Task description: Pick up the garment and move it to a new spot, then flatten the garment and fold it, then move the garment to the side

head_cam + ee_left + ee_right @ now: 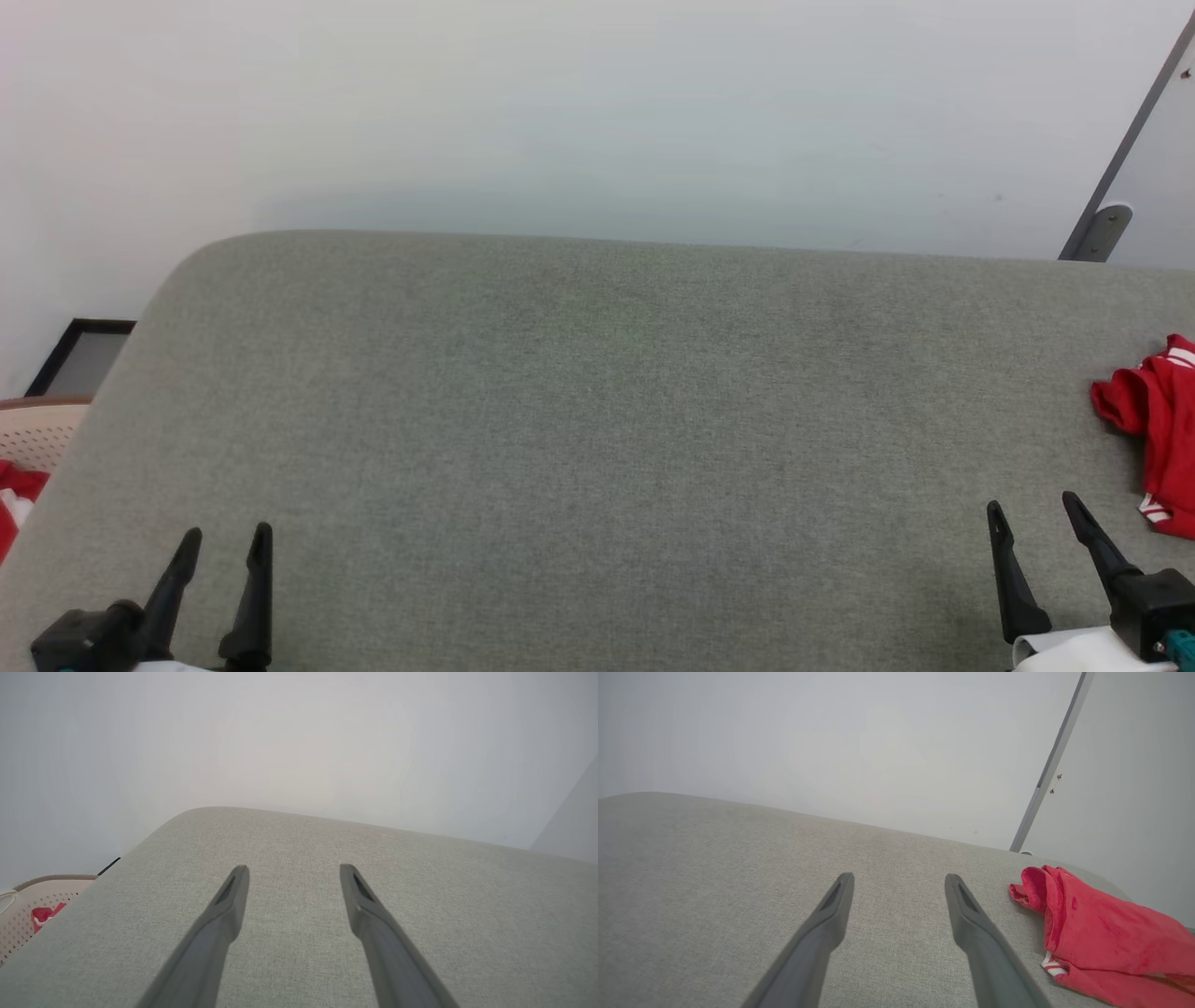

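Both grippers hover low over a grey fabric surface (597, 420). My left gripper (228, 530) (293, 868) is open at the lower left with nothing between its fingers. My right gripper (1032, 501) (899, 876) is open at the lower right, also empty. A crumpled red cloth (1162, 420) (1101, 933) with red-and-white striped trim lies at the surface's right edge, just right of the right gripper and apart from it. More red-and-white cloth (11, 504) (44, 915) sits in a basket at the far left. No lettering shows on either, so I cannot tell which is the garment.
A beige perforated basket (42, 434) (18, 919) stands beside the surface's left edge, lower than it. A white wall runs behind the surface. A grey metal post (1116, 177) (1045, 779) leans at the far right, and a dark-framed panel (79, 355) rests against the wall at left.
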Robot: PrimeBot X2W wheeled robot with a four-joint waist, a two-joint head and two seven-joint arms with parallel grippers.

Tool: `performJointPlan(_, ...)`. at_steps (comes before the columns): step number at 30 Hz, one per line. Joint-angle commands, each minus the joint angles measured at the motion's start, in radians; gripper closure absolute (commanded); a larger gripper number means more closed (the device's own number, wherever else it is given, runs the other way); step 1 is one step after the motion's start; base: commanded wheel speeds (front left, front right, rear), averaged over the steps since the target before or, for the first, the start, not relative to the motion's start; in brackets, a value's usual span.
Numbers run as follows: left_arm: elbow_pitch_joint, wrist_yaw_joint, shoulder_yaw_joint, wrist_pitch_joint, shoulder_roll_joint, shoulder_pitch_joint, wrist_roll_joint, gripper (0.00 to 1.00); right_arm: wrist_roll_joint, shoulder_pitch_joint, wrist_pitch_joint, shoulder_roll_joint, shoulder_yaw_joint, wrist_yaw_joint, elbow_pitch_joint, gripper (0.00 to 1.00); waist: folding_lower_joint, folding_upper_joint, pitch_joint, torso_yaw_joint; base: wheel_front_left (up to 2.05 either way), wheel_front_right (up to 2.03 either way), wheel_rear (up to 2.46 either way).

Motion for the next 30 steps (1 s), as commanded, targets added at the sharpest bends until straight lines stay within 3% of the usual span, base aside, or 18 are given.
performJointPlan(1, -0.005, 0.002, 0.000, -0.001, 0.000, 0.008, -0.005, 0.00, -0.007, 0.013, -0.004, 0.003, -0.003, -0.002, -0.007, 0.00, 0.0000, 0.0000, 0.000, 0.000, 0.00, 0.00, 0.00)
performJointPlan(30, -0.030, 0.002, -0.031, -0.001, 0.006, 0.015, -0.021, 0.00, -0.021, 0.037, -0.004, 0.032, -0.005, -0.002, -0.021, 0.00, 0.0000, 0.0000, 0.003, 0.002, 0.00, 0.00, 0.00)
